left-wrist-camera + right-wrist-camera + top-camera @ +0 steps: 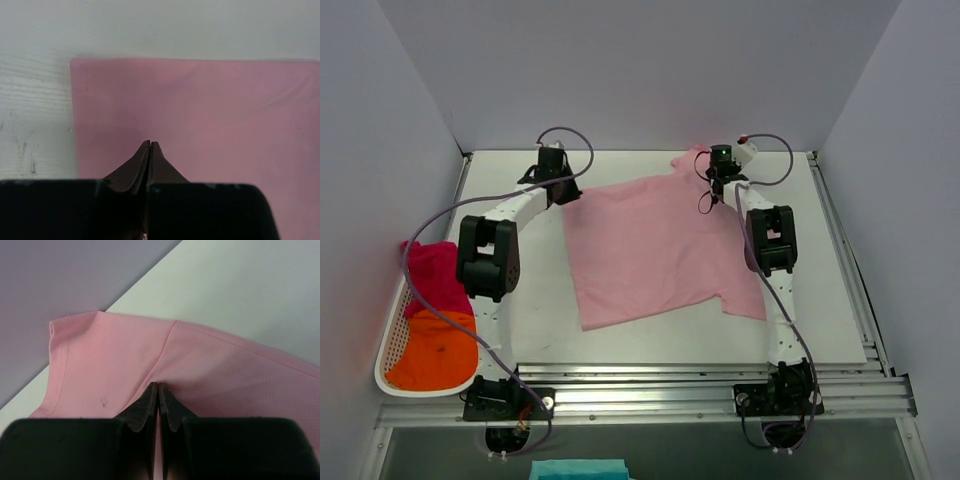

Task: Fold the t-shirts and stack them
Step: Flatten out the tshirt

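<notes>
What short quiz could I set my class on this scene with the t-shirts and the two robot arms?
1. Which colour is the soft cloth t-shirt spread out on the white table? A orange, B light pink, C magenta-red.
2. True or false: the left gripper and the right gripper both stand wide open.
3. Fill in: the orange t-shirt and the magenta-red t-shirt lie in a white perforated ____ at the table's left edge.
Key: 1 B; 2 false, both are shut; 3 basket.
</notes>
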Robot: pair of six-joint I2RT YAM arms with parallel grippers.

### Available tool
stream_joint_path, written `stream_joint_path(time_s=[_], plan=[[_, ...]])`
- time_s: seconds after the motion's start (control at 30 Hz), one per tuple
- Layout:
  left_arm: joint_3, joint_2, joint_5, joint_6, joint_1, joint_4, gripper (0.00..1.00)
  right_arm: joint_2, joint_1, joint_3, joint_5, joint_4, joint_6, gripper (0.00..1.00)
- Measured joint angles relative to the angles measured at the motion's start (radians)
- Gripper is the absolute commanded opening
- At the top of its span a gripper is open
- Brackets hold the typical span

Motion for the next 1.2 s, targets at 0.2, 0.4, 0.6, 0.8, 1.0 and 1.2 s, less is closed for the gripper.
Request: stream_joint_path(time_s=[0.2,0.4,0.6,0.8,1.0,1.2], plan=[[0.055,0.143,-0.005,-0.021,0.001,-0.034,0.02,-0.043,-0.005,-0.072,-0.012,0.018,0.004,0.00],[0.192,0.225,-0.025,-0.029,0.006,-0.078,0.02,-0.067,-0.006,-0.119,-0.026,0.040,0.008,0.00],[0.467,0.379,-0.035,-0.029,0.029,-0.185,0.02,-0.080,-0.013,-0.149,-0.043,0.061,0.014,0.00],[0.724,0.519,-0.024,-0.032,0.061,-0.286,0.02,-0.080,-0.019,-0.146,-0.063,0.062,0.019,0.00],[0.728,0.524,-0.012,-0.040,0.071,-0.286,0.16,-0.077,-0.019,-0.127,-0.072,0.036,0.018,0.38],[0.516,0.388,0.005,-0.046,0.074,-0.182,0.79,-0.104,-0.017,-0.133,-0.107,0.054,-0.017,0.68]])
